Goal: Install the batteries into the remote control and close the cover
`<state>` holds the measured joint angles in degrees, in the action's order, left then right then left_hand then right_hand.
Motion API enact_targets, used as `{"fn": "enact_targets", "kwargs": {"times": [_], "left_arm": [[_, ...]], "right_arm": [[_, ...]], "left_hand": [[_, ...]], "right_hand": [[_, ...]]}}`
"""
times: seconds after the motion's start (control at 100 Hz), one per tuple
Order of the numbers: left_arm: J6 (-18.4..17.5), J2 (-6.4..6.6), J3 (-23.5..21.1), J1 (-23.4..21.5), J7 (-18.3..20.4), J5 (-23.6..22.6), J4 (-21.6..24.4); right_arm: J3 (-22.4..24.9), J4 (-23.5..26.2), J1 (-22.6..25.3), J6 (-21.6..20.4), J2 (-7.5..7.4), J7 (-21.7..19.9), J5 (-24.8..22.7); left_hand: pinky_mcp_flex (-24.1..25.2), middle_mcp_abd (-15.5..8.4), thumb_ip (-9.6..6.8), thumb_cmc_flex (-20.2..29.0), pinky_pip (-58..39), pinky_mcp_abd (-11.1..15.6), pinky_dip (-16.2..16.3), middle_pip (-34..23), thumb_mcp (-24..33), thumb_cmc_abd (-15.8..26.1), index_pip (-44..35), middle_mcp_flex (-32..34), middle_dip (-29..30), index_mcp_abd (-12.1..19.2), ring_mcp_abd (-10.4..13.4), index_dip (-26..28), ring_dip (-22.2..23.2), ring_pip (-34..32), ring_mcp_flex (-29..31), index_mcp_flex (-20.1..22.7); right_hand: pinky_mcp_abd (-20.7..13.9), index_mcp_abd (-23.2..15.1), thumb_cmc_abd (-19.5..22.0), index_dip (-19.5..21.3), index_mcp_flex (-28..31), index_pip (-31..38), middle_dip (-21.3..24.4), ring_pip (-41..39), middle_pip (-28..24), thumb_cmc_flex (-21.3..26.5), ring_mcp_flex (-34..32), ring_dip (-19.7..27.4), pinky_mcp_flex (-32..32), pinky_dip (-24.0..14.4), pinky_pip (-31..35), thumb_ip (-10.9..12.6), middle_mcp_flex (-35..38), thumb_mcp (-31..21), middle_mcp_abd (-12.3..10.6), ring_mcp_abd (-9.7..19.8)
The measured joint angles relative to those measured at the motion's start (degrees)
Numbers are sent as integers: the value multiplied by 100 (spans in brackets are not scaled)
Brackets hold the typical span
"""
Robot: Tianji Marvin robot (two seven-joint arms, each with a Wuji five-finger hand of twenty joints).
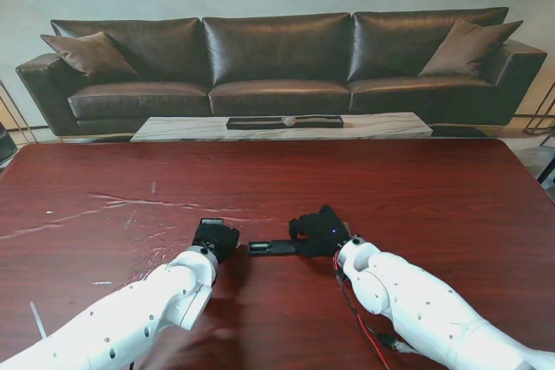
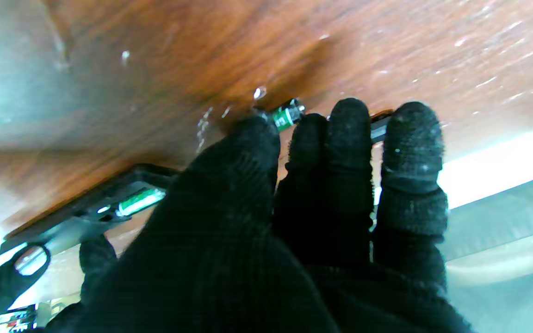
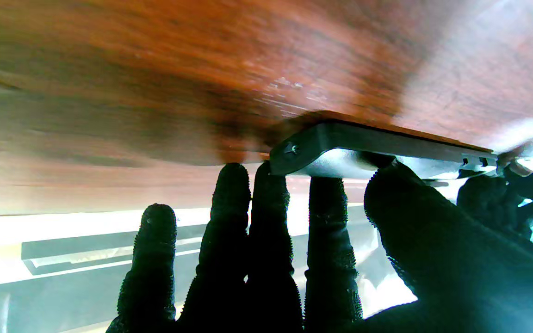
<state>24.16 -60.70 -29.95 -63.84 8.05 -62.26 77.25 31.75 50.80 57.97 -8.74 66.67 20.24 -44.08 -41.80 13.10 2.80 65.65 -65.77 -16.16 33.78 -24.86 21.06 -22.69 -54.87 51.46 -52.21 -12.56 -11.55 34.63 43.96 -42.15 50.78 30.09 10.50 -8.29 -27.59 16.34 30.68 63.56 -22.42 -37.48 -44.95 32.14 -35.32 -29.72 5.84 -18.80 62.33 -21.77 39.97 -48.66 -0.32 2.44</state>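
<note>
The black remote control (image 1: 270,247) lies on the table between my hands, its battery bay facing up. In the left wrist view the remote (image 2: 86,208) has one green battery (image 2: 139,201) seated in the bay. My left hand (image 1: 215,238) sits just left of the remote's end, thumb and fingers pinched on a second green battery (image 2: 287,116) down at the table top. My right hand (image 1: 319,230) grips the remote's other end; in the right wrist view the thumb (image 3: 400,194) and fingers press on the remote (image 3: 377,145). A dark flat piece (image 2: 380,129) shows between my left fingers; I cannot identify it.
The dark red wooden table (image 1: 416,197) carries pale scuffs on the left (image 1: 130,205). A black sofa (image 1: 277,62) and a low marble table (image 1: 277,127) stand beyond the far edge. A red cable (image 1: 360,322) runs along my right forearm.
</note>
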Motion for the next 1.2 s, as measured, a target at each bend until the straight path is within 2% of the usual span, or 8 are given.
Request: {"fn": "enact_targets", "kwargs": {"times": [0.17, 0.72, 0.91, 1.2], "left_arm": [[-134, 6, -146, -88, -112, -117, 43], [-312, 11, -247, -131, -159, -111, 233], [-404, -5, -39, 34, -146, 97, 264], [-422, -117, 275, 352, -161, 433, 168]], "right_arm": [[0, 0, -1, 0, 0, -2, 0], [0, 1, -2, 9, -1, -7, -6], [13, 12, 4, 11, -2, -23, -6], [18, 13, 8, 4, -3, -19, -10]], "left_hand": [[-4, -1, 0, 0, -1, 0, 0, -37, -1, -53, -14, 58, -80, 123, 0, 103, 1, -4, 46, 1], [-17, -2, 0, 0, -1, 0, 0, -66, -1, -53, -15, 58, -84, 134, 1, 134, 4, -7, 46, 1], [-67, -2, 0, 0, -2, 0, -1, -74, -1, -53, -15, 58, -85, 134, 1, 135, 5, -7, 46, 1], [-75, -2, 1, 0, -12, -1, -1, -79, -1, -53, -15, 58, -85, 135, 1, 185, 8, -8, 46, 1]], "right_hand": [[0, 0, 3, 0, 1, 2, 0, 0, 0, 1, 0, 0, 0, 0, 0, 1, 0, 1, 0, 1], [0, 0, 57, 0, 14, 4, 0, -4, 1, 1, 0, 0, 0, 0, 0, 1, -1, 6, -4, 14], [0, 0, 59, 0, 15, 7, 0, -4, 1, 2, 0, 0, -1, 0, 0, 1, -4, 7, -4, 15], [0, 0, 62, 0, 15, 11, 6, 9, 2, 68, 0, 0, -2, 0, 0, 54, -4, 67, -4, 16]]}}
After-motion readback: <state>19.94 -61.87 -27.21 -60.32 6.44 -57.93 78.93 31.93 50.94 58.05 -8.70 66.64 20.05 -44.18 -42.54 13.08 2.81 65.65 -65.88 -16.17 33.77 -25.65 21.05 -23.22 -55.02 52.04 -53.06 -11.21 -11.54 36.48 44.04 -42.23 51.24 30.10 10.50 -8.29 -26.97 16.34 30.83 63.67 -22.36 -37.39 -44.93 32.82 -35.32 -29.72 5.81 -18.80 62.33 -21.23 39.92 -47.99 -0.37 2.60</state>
